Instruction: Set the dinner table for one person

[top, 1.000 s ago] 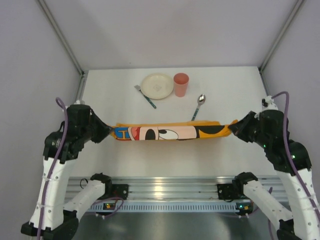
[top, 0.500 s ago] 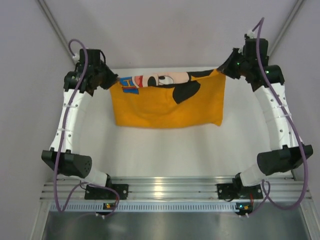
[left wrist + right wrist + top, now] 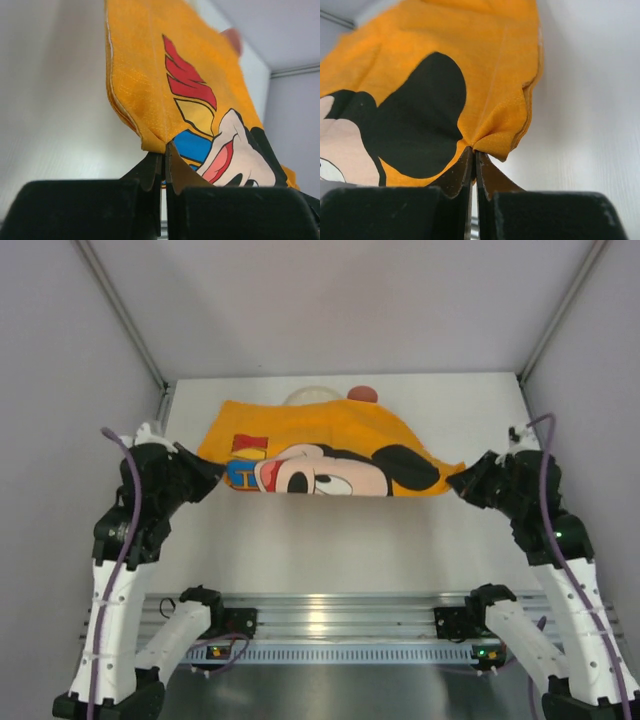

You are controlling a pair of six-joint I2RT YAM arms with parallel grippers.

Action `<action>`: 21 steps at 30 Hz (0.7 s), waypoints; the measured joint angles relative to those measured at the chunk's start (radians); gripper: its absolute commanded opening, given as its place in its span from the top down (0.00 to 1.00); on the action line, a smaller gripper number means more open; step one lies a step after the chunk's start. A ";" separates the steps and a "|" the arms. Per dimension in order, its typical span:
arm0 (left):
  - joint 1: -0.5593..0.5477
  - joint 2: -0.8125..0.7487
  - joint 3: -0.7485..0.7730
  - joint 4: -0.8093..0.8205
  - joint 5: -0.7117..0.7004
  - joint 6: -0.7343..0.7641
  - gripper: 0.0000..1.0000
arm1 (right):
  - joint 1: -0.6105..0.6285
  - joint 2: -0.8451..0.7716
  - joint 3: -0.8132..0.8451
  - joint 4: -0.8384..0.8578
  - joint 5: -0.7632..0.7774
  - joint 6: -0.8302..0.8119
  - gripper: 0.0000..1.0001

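An orange Mickey Mouse cloth (image 3: 320, 445) is stretched between my two grippers above the white dinner table (image 3: 340, 540), its far part swinging in the air above the dishes. My left gripper (image 3: 212, 476) is shut on the cloth's left corner (image 3: 150, 142). My right gripper (image 3: 462, 483) is shut on its right corner (image 3: 495, 142). A cream plate (image 3: 308, 395) and a pink cup (image 3: 362, 393) show only as rims past the cloth's far edge; the cup also shows in the left wrist view (image 3: 232, 40). The fork and spoon are hidden under the cloth.
Grey walls enclose the table at left, right and back. A metal rail (image 3: 330, 625) with the arm bases runs along the near edge.
Both arms came back down and toward me from the raised far position. The cloth, held high and hanging half a second ago, now swings in the air above the plate, cup and cutlery.
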 measured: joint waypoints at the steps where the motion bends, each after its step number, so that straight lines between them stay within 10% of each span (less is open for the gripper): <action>1: 0.000 -0.024 -0.105 -0.001 0.004 -0.012 1.00 | 0.000 -0.009 -0.090 0.003 -0.003 0.008 1.00; 10: 0.002 -0.079 -0.704 -0.132 0.029 -0.130 0.99 | 0.000 0.009 -0.505 -0.031 -0.060 0.053 1.00; 14: 0.002 -0.093 -0.743 -0.147 0.034 -0.162 0.75 | 0.000 0.011 -0.504 -0.025 -0.080 0.048 1.00; 17: 0.004 -0.072 -0.740 -0.147 0.030 -0.165 0.35 | -0.001 0.026 -0.512 -0.025 -0.108 0.043 0.75; 21: 0.005 -0.003 -0.702 -0.159 0.035 -0.168 0.21 | -0.001 0.020 -0.550 -0.071 -0.160 0.035 0.29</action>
